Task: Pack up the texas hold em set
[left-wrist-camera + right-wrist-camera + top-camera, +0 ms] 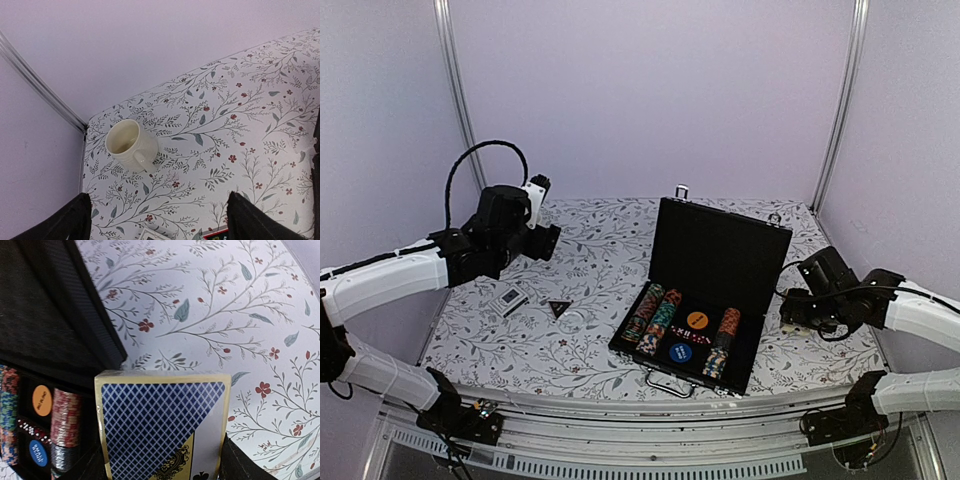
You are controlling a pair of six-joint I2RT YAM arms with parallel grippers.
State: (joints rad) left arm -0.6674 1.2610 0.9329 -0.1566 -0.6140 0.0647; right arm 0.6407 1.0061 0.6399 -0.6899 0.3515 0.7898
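The black briefcase [720, 250] stands open at the table's middle right, its handle [669, 383] facing me. Inside lie chip rows [655, 312], an orange disc [697, 320], a blue disc [681, 352] and red dice [685, 333]. My right gripper [790, 310] hovers just right of the case, shut on a blue-backed card deck [160, 425]; the chips [65, 415] show to its left. Another card deck [512, 300] and the black triangle [558, 308] lie on the table at the left. My left gripper [545, 240] hangs open above them, its fingers [70, 220] wide apart and holding nothing.
A cream mug [130, 145] stands near the back left corner by the metal post [40, 85]. Purple walls close the table's back and sides. The case lid's edge [95, 315] rises close beside the held deck.
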